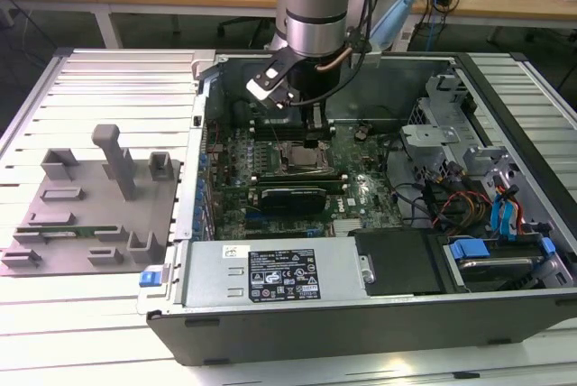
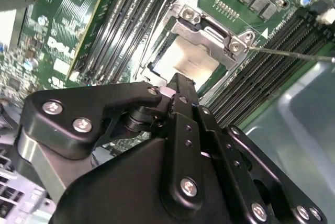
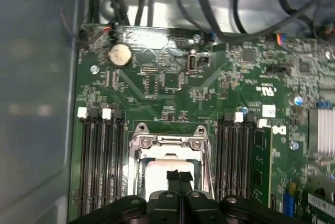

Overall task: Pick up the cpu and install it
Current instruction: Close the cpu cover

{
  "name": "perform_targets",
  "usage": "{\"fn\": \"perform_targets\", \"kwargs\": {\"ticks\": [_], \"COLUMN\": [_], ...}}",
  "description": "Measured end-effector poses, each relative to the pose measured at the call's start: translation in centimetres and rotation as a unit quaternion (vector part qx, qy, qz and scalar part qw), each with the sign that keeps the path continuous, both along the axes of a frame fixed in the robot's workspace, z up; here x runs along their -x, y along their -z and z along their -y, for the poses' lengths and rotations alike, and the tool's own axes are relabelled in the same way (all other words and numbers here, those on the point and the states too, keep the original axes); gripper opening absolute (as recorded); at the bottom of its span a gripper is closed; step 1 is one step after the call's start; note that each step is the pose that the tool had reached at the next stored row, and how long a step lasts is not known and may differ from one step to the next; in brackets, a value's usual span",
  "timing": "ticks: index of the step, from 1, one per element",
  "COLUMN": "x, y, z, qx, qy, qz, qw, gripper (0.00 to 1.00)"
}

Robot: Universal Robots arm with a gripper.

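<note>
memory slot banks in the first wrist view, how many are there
2. One memory slot bank lies between the socket and the case wall; the second bank lies on the socket's opposite side. The gripper hides one end of each.

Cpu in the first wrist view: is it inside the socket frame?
Yes, the pale cpu lies within the metal socket frame, under the gripper.

Tight spot: the socket frame (image 3: 168,142) rings the cpu (image 3: 156,178), memory slots (image 3: 100,156) crowd both sides, and cables (image 3: 209,9) hang by the case wall (image 3: 36,103). The only open room is straight overhead, where the gripper (image 3: 179,174) sits.
</note>
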State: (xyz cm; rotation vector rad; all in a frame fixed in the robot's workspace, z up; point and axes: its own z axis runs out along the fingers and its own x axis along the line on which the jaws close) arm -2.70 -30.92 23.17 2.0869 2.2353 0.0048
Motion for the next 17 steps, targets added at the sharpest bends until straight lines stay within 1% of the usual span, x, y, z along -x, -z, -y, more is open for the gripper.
{"fn": "perform_targets", "kwargs": {"ticks": [1, 3, 4, 5, 6, 7, 8, 9, 12, 13, 14, 15, 16, 17], "x": [0.0, 0.0, 0.0, 0.0, 0.0, 0.0, 0.0, 0.0, 0.0, 0.0, 0.0, 0.0, 0.0, 0.0], "y": [0.02, 0.05, 0.08, 0.1, 0.12, 0.13, 0.14, 0.15, 0.18, 0.2, 0.2, 0.22, 0.23, 0.24], "z": [0.0, 0.0, 0.0, 0.01, 0.0, 0.0, 0.0, 0.0, 0.0, 0.0, 0.0, 0.0, 0.0, 0.0], "qx": [0.0007, 0.0015, 0.003, 0.0057, 0.007, 0.008, 0.0094, 0.0104, 0.0135, 0.015, 0.0159, 0.0171, 0.0186, 0.02], "qy": [-0.016, -0.036, -0.062, -0.088, -0.101, -0.11, -0.124, -0.134, -0.164, -0.18, -0.189, -0.2, -0.215, -0.23], "qz": [0.0, 0.0, -0.0001, -0.0003, -0.0003, -0.0004, -0.0005, -0.0005, -0.0008, -0.0009, -0.0009, -0.001, -0.0011, -0.0012], "qw": [0.9999, 0.9994, 0.9981, 0.9961, 0.9949, 0.9939, 0.9923, 0.991, 0.9863, 0.9836, 0.9819, 0.9796, 0.9765, 0.9731], "gripper": [0.11, 0.11, 0.11, 0.11, 0.11, 0.11, 0.11, 0.11, 0.11, 0.11, 0.11, 0.11, 0.11, 0.11]}}
